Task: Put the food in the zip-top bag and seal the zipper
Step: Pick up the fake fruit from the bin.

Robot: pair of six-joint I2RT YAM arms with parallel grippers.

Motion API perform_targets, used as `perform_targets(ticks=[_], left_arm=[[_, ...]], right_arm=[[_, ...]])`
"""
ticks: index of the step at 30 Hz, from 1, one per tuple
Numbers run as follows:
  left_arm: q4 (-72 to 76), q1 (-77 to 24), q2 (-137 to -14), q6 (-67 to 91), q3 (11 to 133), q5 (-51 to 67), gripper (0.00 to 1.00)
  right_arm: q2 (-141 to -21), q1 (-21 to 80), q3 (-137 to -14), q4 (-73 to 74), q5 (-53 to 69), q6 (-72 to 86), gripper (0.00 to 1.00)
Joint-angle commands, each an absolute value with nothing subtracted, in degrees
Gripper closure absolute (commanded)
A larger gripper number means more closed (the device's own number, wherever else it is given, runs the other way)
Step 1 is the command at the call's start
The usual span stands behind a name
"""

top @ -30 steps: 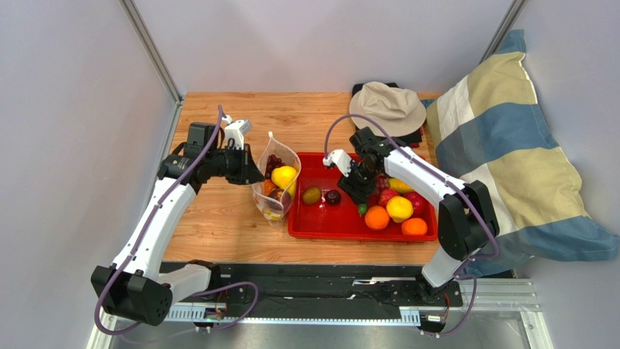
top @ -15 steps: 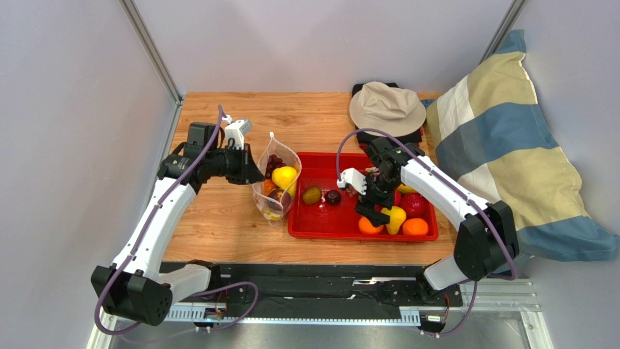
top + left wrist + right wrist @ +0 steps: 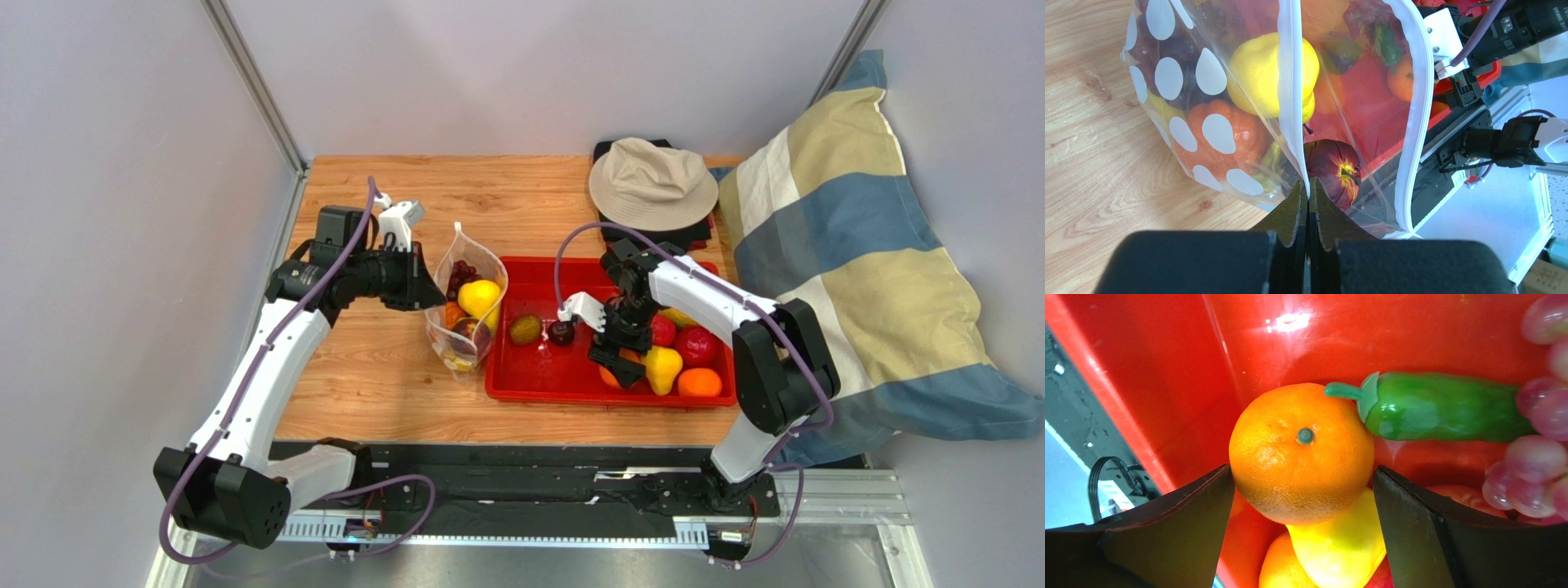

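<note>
Orange [image 3: 1301, 452] sits in tray [image 3: 1155, 386] between right gripper [image 3: 1303, 471] jaws, spread wide either side. Left gripper [image 3: 1308, 190] pinched tight on bag [image 3: 1198, 122] rim, fruit [image 3: 1260, 67] inside.

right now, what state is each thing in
bag: open, upright, part filled
zipper: unsealed, strips apart
left pincer: shut on bag rim
tray: part full
orange: in tray, not gripped
right pincer: open, astride orange
</note>
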State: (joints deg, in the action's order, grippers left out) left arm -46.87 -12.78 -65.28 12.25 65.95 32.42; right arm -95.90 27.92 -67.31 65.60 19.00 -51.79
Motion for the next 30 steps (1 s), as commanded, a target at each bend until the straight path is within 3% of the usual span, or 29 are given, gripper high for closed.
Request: perform_targets(ticks=[1, 8, 12, 13, 19, 22, 30], left_arm=[[-45.79, -13.01, -65.3, 10.99, 68.12, 32.35, 1.0], [-45.7, -13.09, -65.48, 10.9, 67.94, 32.34, 1.0], [-45.97, -13.01, -65.39, 10.64, 68.2, 32.43, 1.0], [-45.88, -13.01, -65.13, 10.55, 68.2, 32.34, 1.0], [-46.05, -13.01, -63.9, 10.46, 67.5, 32.69, 1.0], [-46.14, -13.01, -63.55, 10.46, 66.97, 32.78, 1.0], [-46.05, -13.01, -63.11, 10.9, 66.53, 32.34, 1.0]], right_arm=[[-97.03, 27.77, -66.18, 61.44, 18.46, -50.89, 0.15], [-97.12, 27.6, -69.52, 61.52, 22.14, -47.9, 0.2], [-94.94, 27.42, -72.15, 64.24, 23.9, -46.94, 0.53], [-93.96, 27.42, -73.38, 65.73, 24.25, -46.32, 0.55], [-86.23, 27.33, -81.28, 70.48, 28.73, -41.58, 0.58], [-85.34, 28.47, -89.45, 65.6, 33.57, -35.36, 0.58], [-96.75, 40.07, -115.19, 55.29, 34.72, -23.12, 0.58]])
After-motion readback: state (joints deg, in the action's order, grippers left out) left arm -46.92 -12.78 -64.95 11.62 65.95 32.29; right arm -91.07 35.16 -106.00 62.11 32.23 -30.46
